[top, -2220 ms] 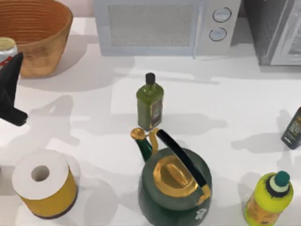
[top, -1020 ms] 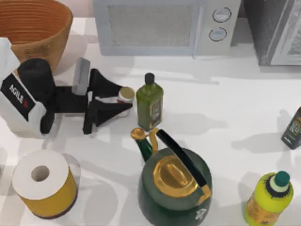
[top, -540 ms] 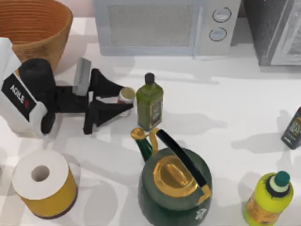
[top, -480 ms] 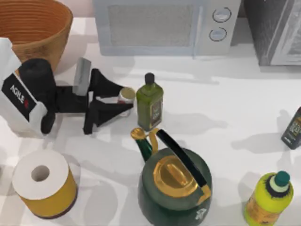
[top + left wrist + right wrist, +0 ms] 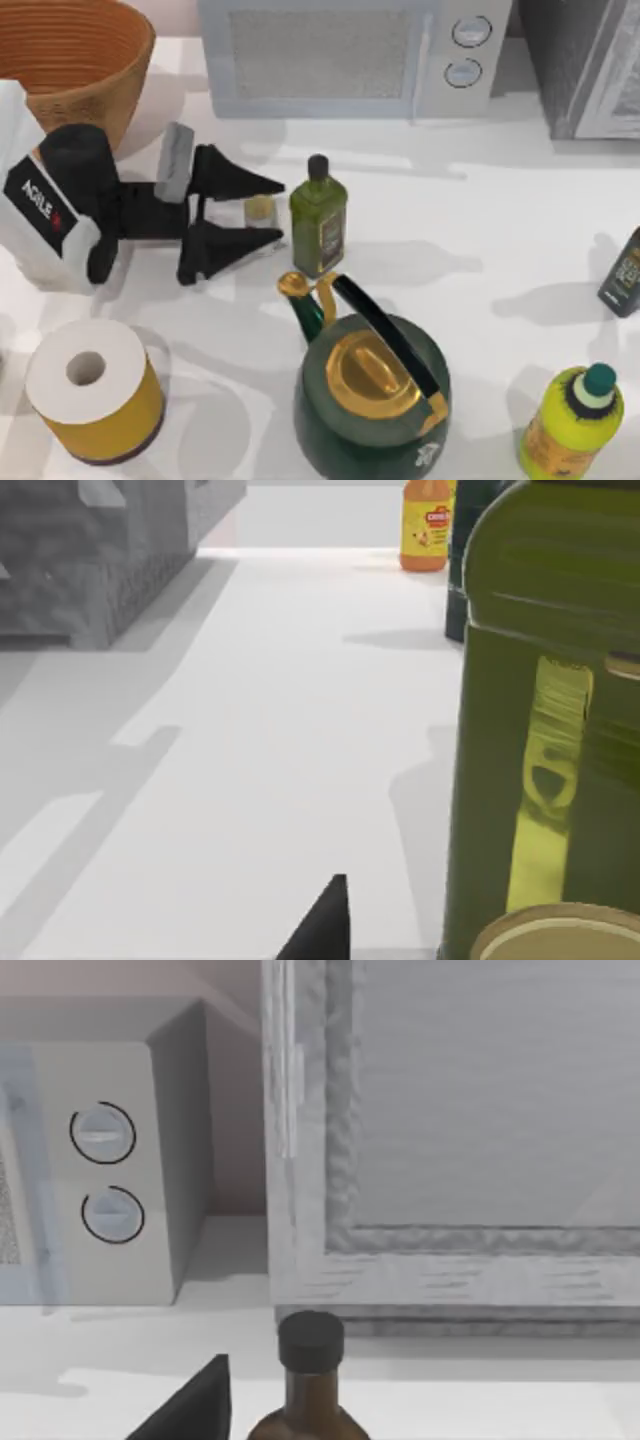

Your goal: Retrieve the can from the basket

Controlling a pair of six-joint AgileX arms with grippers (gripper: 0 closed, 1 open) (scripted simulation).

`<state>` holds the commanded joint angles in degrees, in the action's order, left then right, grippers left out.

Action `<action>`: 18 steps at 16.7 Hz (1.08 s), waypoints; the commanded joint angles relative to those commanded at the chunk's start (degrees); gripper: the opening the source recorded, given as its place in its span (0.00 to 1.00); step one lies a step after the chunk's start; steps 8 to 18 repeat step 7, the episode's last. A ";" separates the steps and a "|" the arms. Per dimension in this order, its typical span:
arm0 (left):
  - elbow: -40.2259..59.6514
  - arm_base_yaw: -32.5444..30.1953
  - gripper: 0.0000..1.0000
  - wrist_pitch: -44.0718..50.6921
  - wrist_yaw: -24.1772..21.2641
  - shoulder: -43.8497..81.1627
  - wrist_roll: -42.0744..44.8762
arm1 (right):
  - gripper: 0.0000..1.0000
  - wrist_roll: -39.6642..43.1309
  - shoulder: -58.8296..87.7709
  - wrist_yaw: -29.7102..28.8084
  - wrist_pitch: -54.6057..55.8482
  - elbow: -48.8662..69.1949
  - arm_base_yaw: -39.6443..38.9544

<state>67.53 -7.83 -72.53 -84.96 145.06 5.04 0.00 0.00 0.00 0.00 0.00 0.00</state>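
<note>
Left claw (image 5: 268, 211) spread wide around the can (image 5: 259, 210), can upright on the worktop (image 5: 480, 230), beside green bottle (image 5: 319, 222), basket (image 5: 75, 65) at far-left corner

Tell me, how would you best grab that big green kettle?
By the black arched handle across the top of the green kettle, probably coming straight down with fingers either side of the bar. The body looks too wide and rounded to span; the handle stands clear of the gold lid, leaving room beneath.

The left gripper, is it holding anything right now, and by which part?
Nothing: the left gripper is open, the small tan can standing free between its fingers.
</note>
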 joint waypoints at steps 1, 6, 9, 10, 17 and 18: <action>0.00 0.00 0.98 0.00 0.00 0.00 0.00 | 1.00 0.00 0.00 0.00 0.00 0.00 0.00; 0.00 0.00 1.00 0.00 0.00 0.00 0.00 | 1.00 0.00 0.00 0.00 0.00 0.00 0.00; 0.00 0.00 1.00 0.00 0.00 0.00 0.00 | 1.00 0.00 0.00 0.00 0.00 0.00 0.00; 0.00 0.00 1.00 0.00 0.00 0.00 0.00 | 1.00 0.00 0.00 0.00 0.00 0.00 0.00; 0.00 0.00 1.00 0.00 0.00 0.00 0.00 | 1.00 0.00 0.00 0.00 0.00 0.00 0.00; 0.00 0.00 1.00 0.00 0.00 0.00 0.00 | 1.00 0.00 0.00 0.00 0.00 0.00 0.00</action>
